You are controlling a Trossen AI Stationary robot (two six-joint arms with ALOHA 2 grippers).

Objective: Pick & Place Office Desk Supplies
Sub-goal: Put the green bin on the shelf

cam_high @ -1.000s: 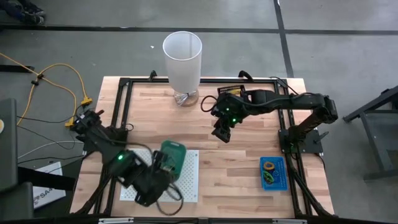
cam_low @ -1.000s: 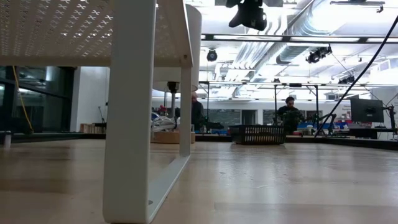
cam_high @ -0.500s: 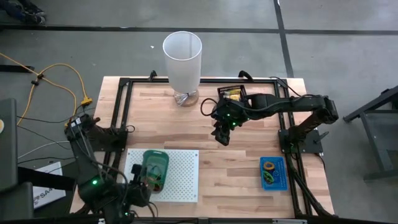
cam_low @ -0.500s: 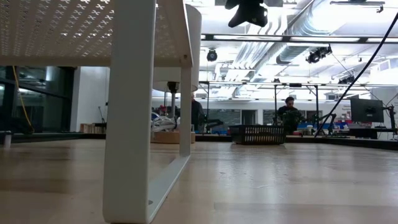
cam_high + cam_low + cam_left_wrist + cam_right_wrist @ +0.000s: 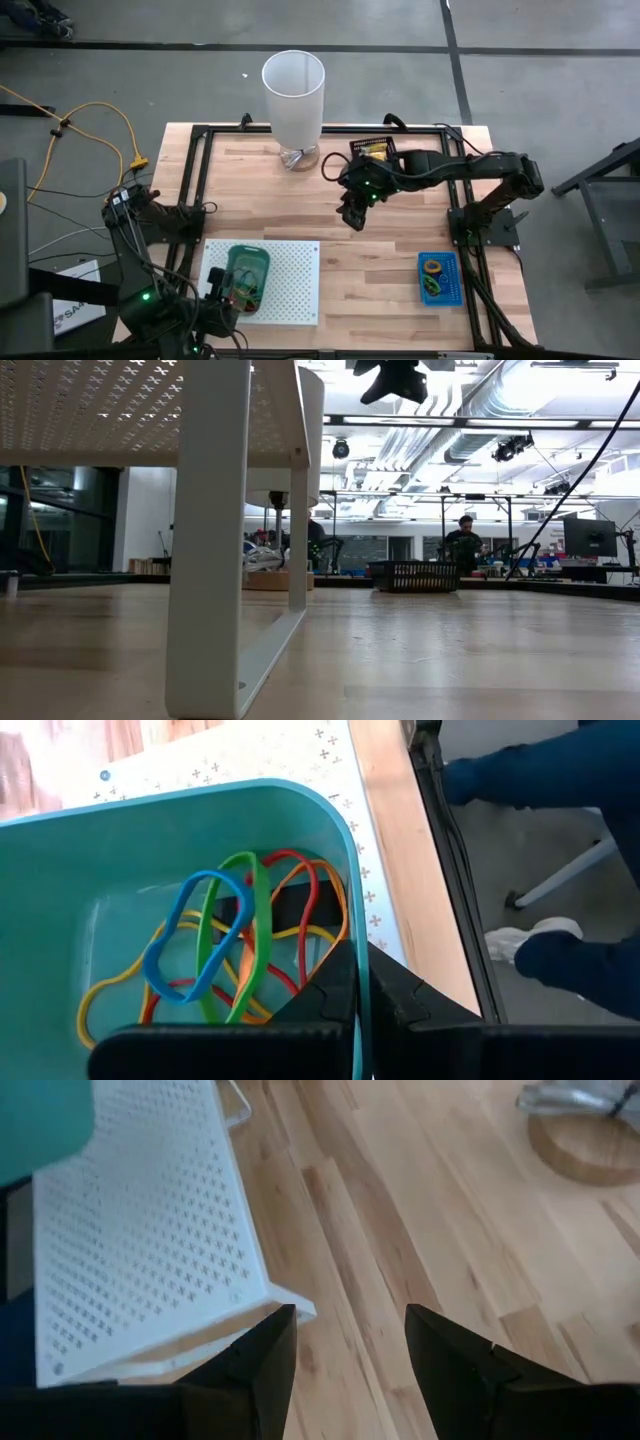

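- The left gripper (image 5: 362, 1005) pinches the rim of a teal tray (image 5: 60, 920) over the white perforated board (image 5: 290, 270); its fingers are mostly hidden.
- Coloured rubber bands (image 5: 225, 945) lie tangled inside the tray (count unclear).
- The right gripper (image 5: 345, 1350), jaws spread and empty, hangs above bare table (image 5: 400, 255).
- A blue bin (image 5: 440, 277) holds small loops, too small to identify.

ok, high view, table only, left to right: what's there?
Teal tray held by the left gripper, above the white perforated board → tall white cylinder → right gripper, open, over bare wood → blue basket with coloured loops.
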